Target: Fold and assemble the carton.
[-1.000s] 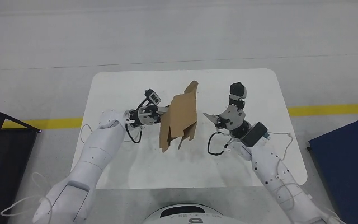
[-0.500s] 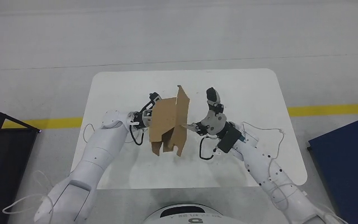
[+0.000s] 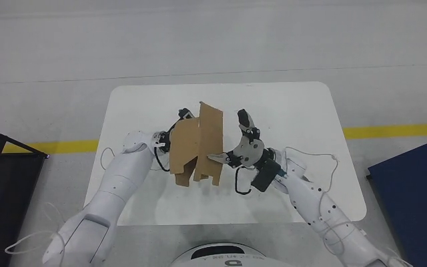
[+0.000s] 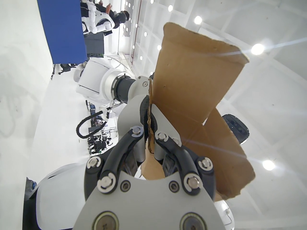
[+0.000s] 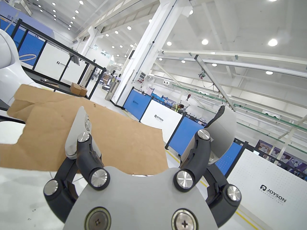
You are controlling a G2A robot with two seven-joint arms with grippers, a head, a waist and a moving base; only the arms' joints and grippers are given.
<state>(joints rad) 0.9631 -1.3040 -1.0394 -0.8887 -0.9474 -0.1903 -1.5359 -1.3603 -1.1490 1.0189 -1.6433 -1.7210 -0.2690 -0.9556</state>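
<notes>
Jaws of L gripper are pressed together on a raw edge of the cardboard carton, w/ the edge pinched right btw the pads. In top view the L gripper is at one side of the carton. Carton is half-opened and held up above the table, panels upright, one panel rising beyond the pinch, flaps lower down.

R gripper has jaws spread wide, nothing gripped. Carton lies just ahead of the gap, w/ one finger right at its face; can't tell if they touch. From above, R gripper is on the far side of the carton from L, mouth toward it.

Below both is the white table w/ rounded corners. Farther out, a yellow floor line shows on both sides of the table.
</notes>
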